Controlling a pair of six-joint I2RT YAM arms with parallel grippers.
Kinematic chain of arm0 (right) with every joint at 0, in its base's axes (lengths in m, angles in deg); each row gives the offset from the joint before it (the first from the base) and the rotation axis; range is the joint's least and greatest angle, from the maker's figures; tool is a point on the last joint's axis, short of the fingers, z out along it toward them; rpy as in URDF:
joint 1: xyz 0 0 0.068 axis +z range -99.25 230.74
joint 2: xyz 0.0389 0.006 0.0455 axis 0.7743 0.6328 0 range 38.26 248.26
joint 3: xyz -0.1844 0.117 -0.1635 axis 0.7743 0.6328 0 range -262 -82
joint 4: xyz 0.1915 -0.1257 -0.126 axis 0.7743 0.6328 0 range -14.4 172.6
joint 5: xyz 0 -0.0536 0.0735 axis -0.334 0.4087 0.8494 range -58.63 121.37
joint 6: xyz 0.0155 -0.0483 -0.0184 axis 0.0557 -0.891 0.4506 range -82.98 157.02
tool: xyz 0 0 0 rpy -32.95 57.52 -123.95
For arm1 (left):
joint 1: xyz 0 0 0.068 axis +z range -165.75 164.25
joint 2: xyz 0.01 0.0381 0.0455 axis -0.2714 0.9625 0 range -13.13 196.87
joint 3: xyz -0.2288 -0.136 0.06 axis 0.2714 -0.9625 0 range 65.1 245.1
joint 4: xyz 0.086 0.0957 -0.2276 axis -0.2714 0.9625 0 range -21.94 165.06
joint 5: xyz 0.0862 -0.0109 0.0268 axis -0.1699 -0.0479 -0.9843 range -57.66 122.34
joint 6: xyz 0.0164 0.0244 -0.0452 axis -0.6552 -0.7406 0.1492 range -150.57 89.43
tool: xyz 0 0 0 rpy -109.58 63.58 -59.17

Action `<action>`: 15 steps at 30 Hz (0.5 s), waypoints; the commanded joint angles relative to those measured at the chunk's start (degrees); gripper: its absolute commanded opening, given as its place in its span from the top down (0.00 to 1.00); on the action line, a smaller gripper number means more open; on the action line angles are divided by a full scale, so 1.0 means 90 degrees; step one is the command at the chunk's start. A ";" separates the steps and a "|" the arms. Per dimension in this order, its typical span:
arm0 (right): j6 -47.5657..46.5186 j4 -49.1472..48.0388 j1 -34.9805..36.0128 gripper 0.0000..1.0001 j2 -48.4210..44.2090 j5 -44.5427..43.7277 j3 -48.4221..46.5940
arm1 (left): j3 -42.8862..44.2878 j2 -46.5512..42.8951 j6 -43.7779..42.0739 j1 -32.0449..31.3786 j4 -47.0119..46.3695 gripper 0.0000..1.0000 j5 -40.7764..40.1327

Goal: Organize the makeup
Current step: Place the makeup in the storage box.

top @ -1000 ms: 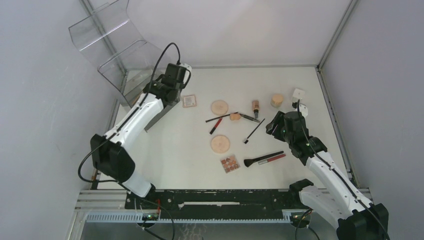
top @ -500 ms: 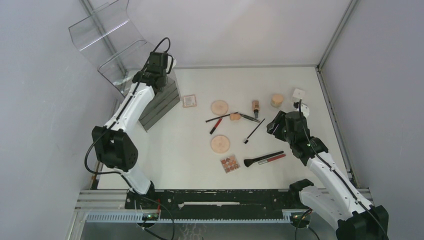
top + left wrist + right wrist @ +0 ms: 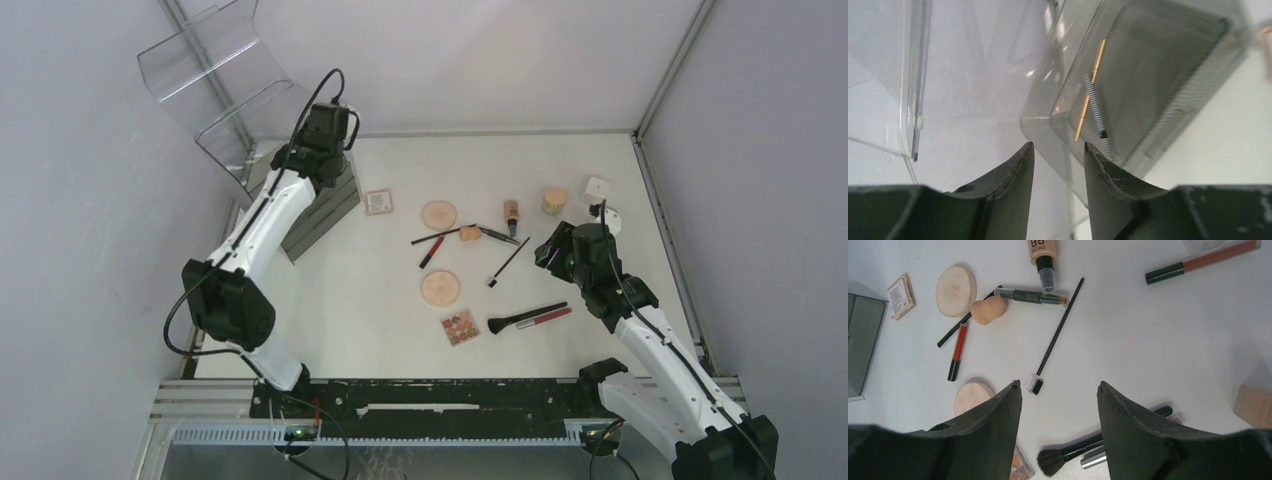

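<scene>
Logged nearest the arms an open colour palette [image 3: 460,327] flat on the table [image 3: 340,330]. Noted just right of it a big black brush [image 3: 527,315], head towards the palette, with a pink pencil [image 3: 545,318] lying alongside; touching or merely close, cannot tell. Found the right gripper [image 3: 1058,400] hanging over this right-hand area, jaws spread wide, holding nothing. Recorded farther in a round powder disc [image 3: 440,288] and, to its right, a thin comb-tipped brush [image 3: 1055,335] lying slantwise. Beyond these, found a red pencil [image 3: 957,357] with its far end at a thin black brush [image 3: 951,333], a beige sponge [image 3: 989,309] resting against a grey tube [image 3: 1033,296], a second disc [image 3: 955,290], and a tan bottle [image 3: 1042,250] lying flat, cap towards the near edge. Marked a square palette [image 3: 900,296] left of the second disc and a jar [image 3: 553,201] right of the bottle, apart from it. Found the left gripper [image 3: 1058,165] farthest out, jaws parted a modest way and empty, at the far corner of the smoked grey box [image 3: 1158,75], beside the clear tiered organizer [image 3: 215,80]. Noted a striped stick [image 3: 1096,107] showing at that box; inside or on top, cannot tell.
</scene>
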 commanded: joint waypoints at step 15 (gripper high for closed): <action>-0.0075 -0.0121 -0.0068 0.35 -0.0239 -0.0171 -0.0016 | -0.0835 -0.0039 0.4974 -0.2182 -0.0622 0.36 0.2816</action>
